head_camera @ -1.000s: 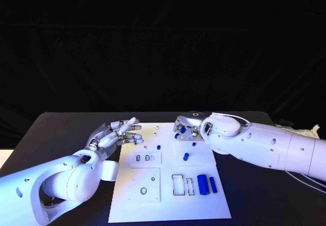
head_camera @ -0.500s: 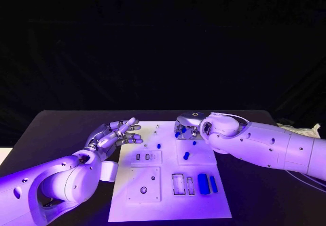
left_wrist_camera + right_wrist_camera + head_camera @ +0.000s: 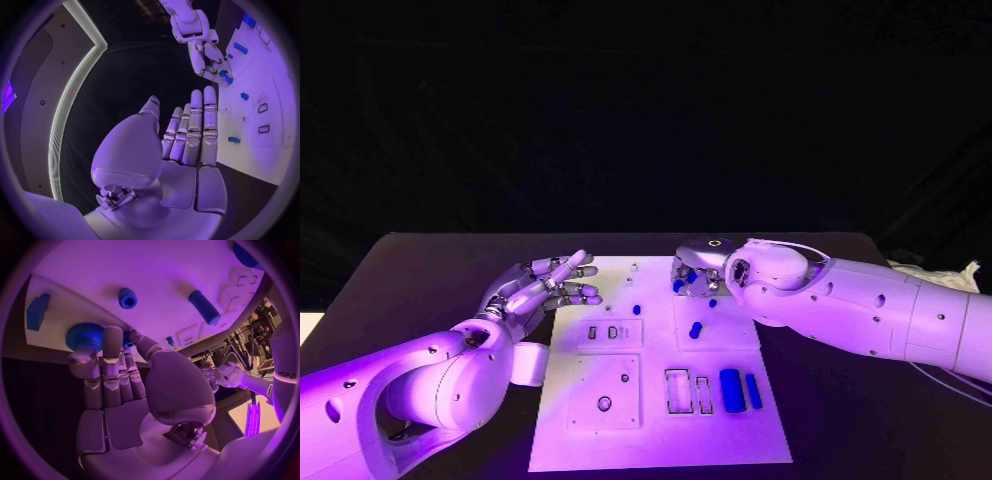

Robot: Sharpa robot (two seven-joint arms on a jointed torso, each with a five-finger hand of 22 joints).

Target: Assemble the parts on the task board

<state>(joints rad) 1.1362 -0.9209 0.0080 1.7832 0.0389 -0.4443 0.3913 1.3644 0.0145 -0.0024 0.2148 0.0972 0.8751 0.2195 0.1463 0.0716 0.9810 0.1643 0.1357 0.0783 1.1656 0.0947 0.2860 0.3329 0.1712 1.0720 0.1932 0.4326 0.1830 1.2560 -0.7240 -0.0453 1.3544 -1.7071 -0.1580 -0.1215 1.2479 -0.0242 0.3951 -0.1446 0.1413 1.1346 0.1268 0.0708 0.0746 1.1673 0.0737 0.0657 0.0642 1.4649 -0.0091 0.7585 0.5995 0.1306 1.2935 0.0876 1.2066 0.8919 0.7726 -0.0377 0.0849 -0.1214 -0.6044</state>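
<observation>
The white task board [image 3: 661, 420] lies in the middle of the black table. My right hand [image 3: 692, 272] is at its far edge, with fingertips and thumb closed around a small blue piece, beside a blue gear [image 3: 84, 336] that sits against the board [image 3: 156, 270]. In the left wrist view the same hand [image 3: 211, 62] shows a blue piece [image 3: 225, 77] between its fingers. My left hand [image 3: 545, 290] hovers at the board's far left corner, fingers apart [image 3: 194, 130], holding nothing. On the board lie a short blue cylinder [image 3: 694, 330], a small peg [image 3: 636, 310], a thick cylinder [image 3: 730, 388] and a bar [image 3: 753, 391].
Empty rectangular slots [image 3: 678, 390] and an oval hole [image 3: 604, 404] mark the board's near half. Close to my right fingers are a blue block [image 3: 37, 311], a round peg [image 3: 127, 298] and a cylinder [image 3: 204, 306]. Bare black table [image 3: 430, 270] surrounds the board.
</observation>
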